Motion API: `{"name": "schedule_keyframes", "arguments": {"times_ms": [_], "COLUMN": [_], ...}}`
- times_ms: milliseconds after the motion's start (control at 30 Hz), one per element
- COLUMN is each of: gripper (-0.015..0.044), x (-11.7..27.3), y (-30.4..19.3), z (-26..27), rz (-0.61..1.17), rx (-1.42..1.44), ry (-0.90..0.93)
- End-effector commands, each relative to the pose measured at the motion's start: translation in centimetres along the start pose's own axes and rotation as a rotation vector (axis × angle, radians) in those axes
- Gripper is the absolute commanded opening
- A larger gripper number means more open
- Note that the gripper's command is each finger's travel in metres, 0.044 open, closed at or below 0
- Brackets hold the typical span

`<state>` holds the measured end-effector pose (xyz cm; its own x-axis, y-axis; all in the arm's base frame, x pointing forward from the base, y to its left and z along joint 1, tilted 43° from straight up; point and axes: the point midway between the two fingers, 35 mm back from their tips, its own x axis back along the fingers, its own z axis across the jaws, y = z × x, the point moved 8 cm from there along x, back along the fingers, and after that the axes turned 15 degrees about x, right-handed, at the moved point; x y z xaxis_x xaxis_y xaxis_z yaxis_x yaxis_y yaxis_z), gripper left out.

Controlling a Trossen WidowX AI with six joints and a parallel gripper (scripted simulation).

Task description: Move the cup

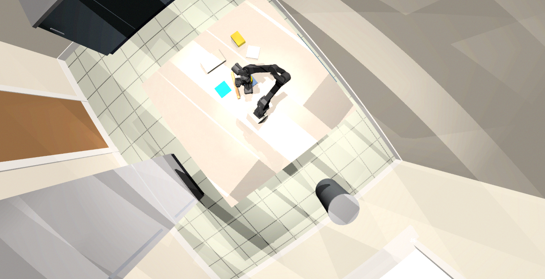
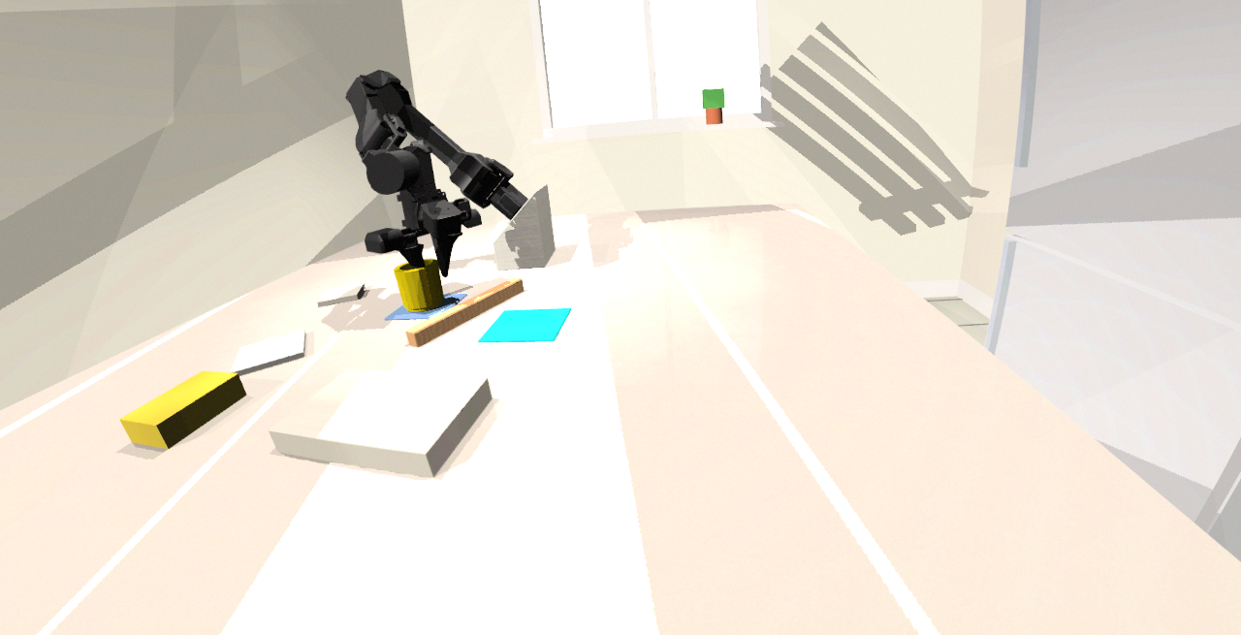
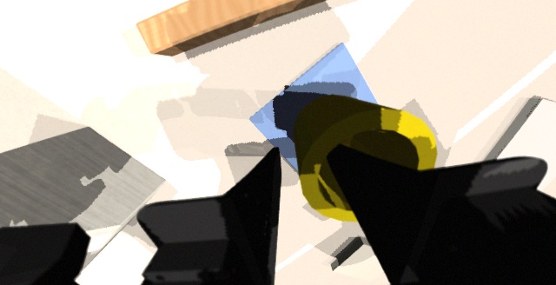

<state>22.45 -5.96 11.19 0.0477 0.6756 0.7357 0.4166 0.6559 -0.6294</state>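
The yellow cup [image 1: 251,79] [image 2: 420,288] [image 3: 373,120] stands upright on the blue pad [image 1: 254,82] [image 2: 397,315] [image 3: 334,65]. My gripper [image 2: 431,269] [image 3: 301,149] is partly open, pointing down at the cup's rim. One finger reaches over the cup's mouth and the other is outside the wall, with the near rim between them; neither visibly grips it. The cup's inside is dark and partly behind a finger, so no marbles can be made out. The other pad, cyan [image 1: 222,89] [image 2: 525,326], has nothing on it.
A wooden bar [image 1: 237,93] [image 2: 468,311] [image 3: 243,7] lies between the pads. A pale flat block [image 1: 213,63] [image 2: 381,414], a yellow block [image 1: 237,38] [image 2: 181,405] and a white tile [image 1: 253,52] [image 2: 272,352] lie farther off. A grey wedge [image 2: 529,236] [image 3: 52,176] stands by the arm's base.
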Motion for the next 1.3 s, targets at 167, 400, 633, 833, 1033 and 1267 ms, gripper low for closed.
{"name": "schedule_keyframes", "arguments": {"times_ms": [167,400,633,833,1033,1267], "gripper": [0.0147,0.0100,0.0053,0.0013,0.0000,0.0000], "x": [-0.1,-0.1,-0.1,-0.1,0.4,2.5], "y": [0.0,0.0,0.0,0.0,0.0,0.2], "z": [0.0,0.0,0.0,0.0,0.0,0.0], "rz": [0.001,0.001,0.001,0.001,0.000,0.000], "rx": [0.001,0.001,0.001,0.001,0.002,0.004], "ry": [0.002,0.002,0.002,0.002,0.002,0.004]}}
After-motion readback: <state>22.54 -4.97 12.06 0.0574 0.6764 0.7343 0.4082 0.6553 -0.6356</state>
